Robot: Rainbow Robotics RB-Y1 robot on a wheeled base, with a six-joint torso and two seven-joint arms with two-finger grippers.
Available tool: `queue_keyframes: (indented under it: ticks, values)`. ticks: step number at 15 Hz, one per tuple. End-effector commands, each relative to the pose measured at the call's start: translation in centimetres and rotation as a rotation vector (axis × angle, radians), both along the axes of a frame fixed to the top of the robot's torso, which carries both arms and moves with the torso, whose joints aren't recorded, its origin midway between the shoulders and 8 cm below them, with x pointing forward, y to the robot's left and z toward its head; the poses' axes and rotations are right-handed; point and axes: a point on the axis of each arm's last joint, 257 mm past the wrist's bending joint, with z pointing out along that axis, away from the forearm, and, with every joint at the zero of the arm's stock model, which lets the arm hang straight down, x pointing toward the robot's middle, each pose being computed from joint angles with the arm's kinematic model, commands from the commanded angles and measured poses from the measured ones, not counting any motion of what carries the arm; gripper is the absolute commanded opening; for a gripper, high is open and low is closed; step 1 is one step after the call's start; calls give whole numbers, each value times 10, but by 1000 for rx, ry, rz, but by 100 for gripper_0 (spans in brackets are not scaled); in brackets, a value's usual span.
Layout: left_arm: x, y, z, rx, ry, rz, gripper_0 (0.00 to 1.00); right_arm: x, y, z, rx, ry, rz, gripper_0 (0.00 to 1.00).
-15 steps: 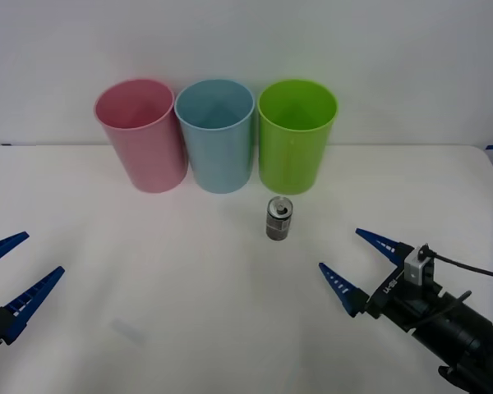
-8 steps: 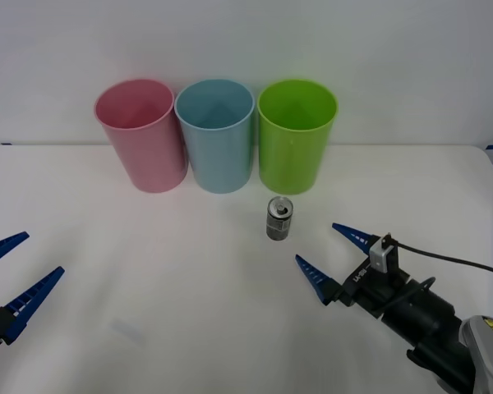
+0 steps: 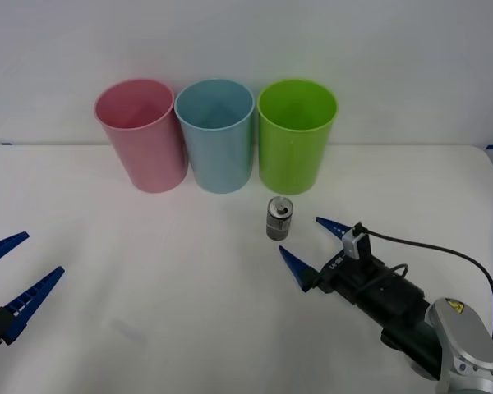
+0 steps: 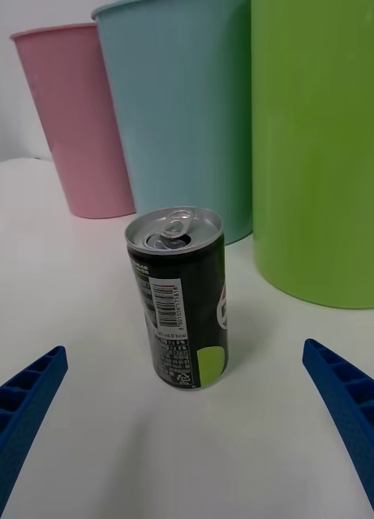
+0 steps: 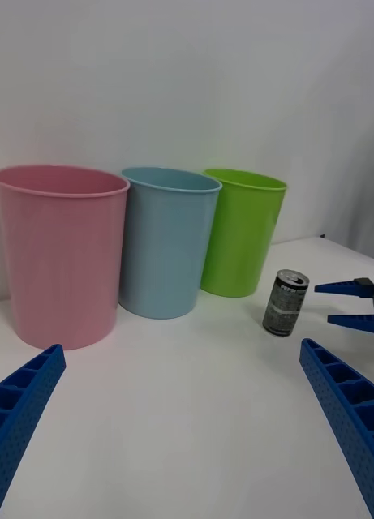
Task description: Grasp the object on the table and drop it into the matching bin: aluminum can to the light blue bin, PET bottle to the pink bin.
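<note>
Front view: can [image 3: 278,218] upright mid-table [image 3: 148,271], just before green bin [image 3: 297,135]; pink bin [image 3: 141,134], light blue bin [image 3: 216,135] alongside at far edge. Right gripper [image 3: 311,243] spread wide, near can. Left gripper [image 3: 12,271] wide, near left edge.
Right wrist view: can [image 4: 180,296] between spread fingers [image 4: 345,405], untouched.
Left wrist view: can [image 5: 285,302] beside right gripper [image 5: 347,303].

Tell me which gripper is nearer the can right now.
Right. The right gripper sits open just short of the aluminum can; the left gripper waits open at the table's far left edge.
</note>
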Motion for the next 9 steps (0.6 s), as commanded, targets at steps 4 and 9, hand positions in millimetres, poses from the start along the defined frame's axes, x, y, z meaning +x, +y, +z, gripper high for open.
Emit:
queue_keyframes:
  ticks: [4,9]
  values:
    - [0,0,0,0,0,0,100,20,14,-5,-33,4,-11,100]
    - [0,0,0,0,0,0,100,42,40,-10,-35,22,-1,100]
